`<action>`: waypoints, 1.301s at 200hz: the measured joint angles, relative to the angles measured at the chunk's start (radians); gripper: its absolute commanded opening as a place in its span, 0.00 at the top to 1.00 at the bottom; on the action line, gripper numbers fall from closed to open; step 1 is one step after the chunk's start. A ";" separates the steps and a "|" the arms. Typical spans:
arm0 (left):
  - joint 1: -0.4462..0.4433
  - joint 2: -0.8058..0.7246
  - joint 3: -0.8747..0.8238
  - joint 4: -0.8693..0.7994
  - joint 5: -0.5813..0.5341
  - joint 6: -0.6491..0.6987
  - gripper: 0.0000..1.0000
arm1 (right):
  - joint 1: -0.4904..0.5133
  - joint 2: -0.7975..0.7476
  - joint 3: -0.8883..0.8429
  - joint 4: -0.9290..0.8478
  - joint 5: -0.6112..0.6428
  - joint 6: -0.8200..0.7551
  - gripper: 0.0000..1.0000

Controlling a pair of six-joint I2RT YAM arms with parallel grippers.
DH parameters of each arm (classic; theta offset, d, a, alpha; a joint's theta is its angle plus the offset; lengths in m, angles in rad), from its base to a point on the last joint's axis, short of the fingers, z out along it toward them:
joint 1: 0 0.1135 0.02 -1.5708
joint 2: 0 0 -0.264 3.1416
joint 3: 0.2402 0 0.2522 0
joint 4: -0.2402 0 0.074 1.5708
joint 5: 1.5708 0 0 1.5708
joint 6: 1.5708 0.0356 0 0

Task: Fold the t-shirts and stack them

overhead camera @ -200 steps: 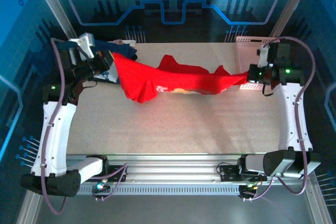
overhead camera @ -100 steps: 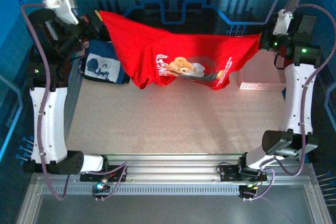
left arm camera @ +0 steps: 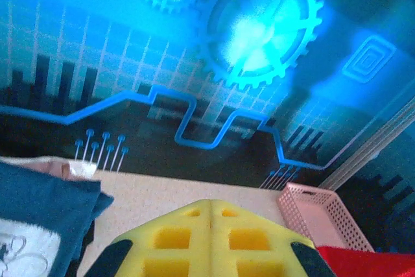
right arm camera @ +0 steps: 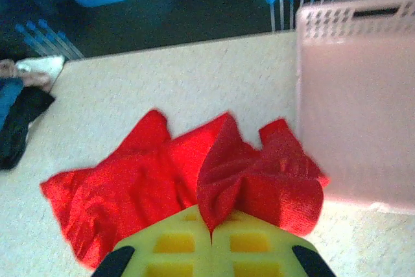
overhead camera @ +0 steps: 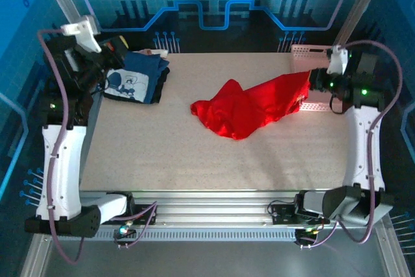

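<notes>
The red t-shirt (overhead camera: 249, 106) lies crumpled across the middle of the table, print hidden, one end lifted toward the right. My right gripper (overhead camera: 310, 80) is shut on that raised end; in the right wrist view the red t-shirt (right arm camera: 259, 173) bunches out from between the closed yellow fingers (right arm camera: 175, 241). The navy t-shirt (overhead camera: 135, 80) with its white cartoon print lies folded at the far left. My left gripper (overhead camera: 123, 47) hovers above it, jaws shut with nothing between them (left arm camera: 211, 209); the navy t-shirt (left arm camera: 39, 209) sits at that view's lower left.
A pink lattice basket (overhead camera: 305, 56) stands at the far right corner, just behind the right gripper, also seen as the basket (right arm camera: 356, 102) and basket (left arm camera: 321, 212). The tan table (overhead camera: 194, 154) stretches bare toward the near edge.
The red shirt was held spread high between both grippers. The left gripper has let go; the shirt has dropped onto the table in a heap, and the right gripper is still holding its end.
</notes>
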 measured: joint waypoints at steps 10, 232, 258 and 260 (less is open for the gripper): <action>-0.005 -0.035 -0.109 0.037 0.032 -0.029 1.00 | 0.000 -0.051 -0.082 0.008 -0.011 0.007 1.00; -0.491 1.114 0.185 -0.190 -0.124 -0.051 0.73 | -0.002 -0.191 -0.499 -0.101 0.080 0.164 0.97; -0.493 1.132 0.214 -0.208 -0.155 -0.024 1.00 | -0.011 -0.161 -0.444 -0.093 0.080 0.153 0.97; -0.492 1.132 0.217 -0.210 -0.158 -0.023 1.00 | -0.013 -0.159 -0.442 -0.093 0.080 0.153 0.97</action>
